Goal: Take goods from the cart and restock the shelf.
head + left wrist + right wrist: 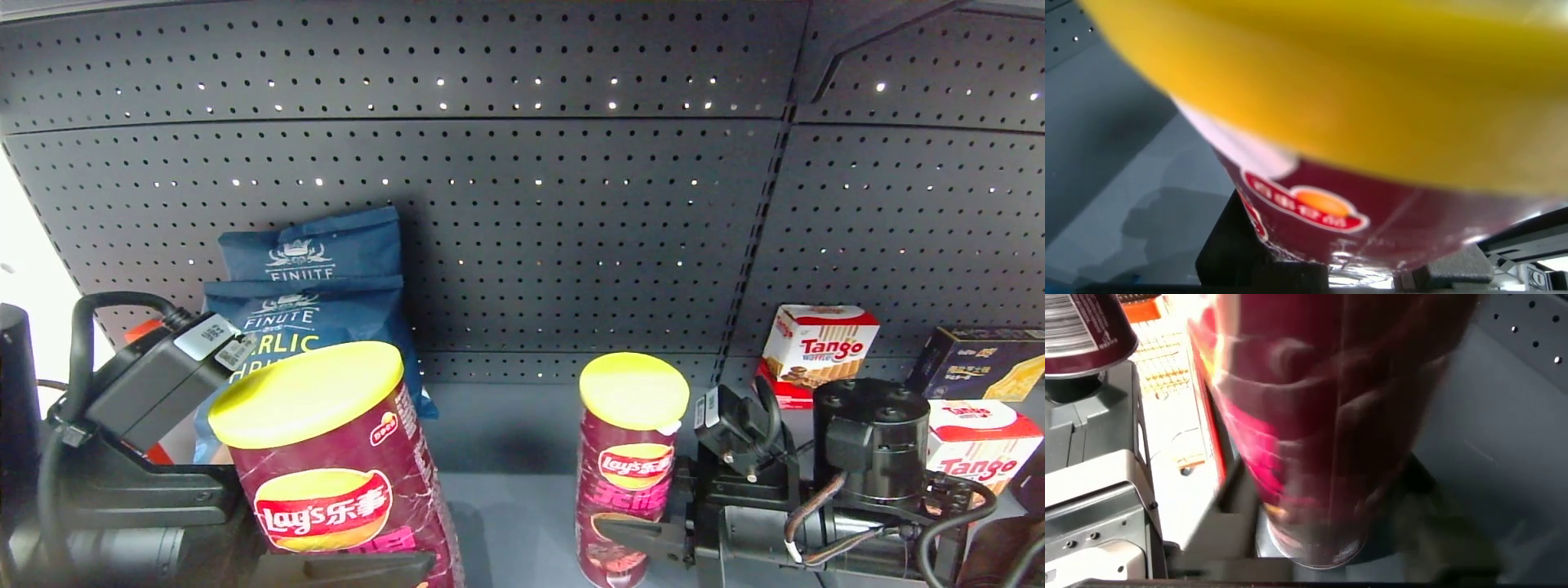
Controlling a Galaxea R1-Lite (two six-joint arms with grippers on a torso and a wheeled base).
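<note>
Head view: a dark shelf (506, 490) with a pegboard back. At the left, the left gripper (359, 555) is clamped around the left can (326, 465), a dark red chip tube leaning slightly, close to the camera. Two blue snack bags (318, 310) stand just behind it. Near the middle, the right gripper (637, 535) is opening around the lower half of the right can (624, 457), which is upright. Wafer boxes (816, 343) and a dark box (980, 363) sit at the far right, close to the right arm. Both cans wear yellow lids, and the bags and boxes are shut, so no contents can be seen.

Likely risks: a tall, narrow tube let go while leaning would probably topple. The left can could also push into the bags behind it, and the right arm could nudge the wafer boxes.

Left wrist view: the yellow lid (1355, 90) looms over the left can (1372, 204), with one dark finger (1241, 253) pressed against its side, above the grey shelf (1118, 188).

Right wrist view: the right can (1323, 433) stands between the fingers (1237, 498), its base low over the shelf (1486, 457). Whether it touches is unclear, so releasing it early could make it drop and wobble.
</note>
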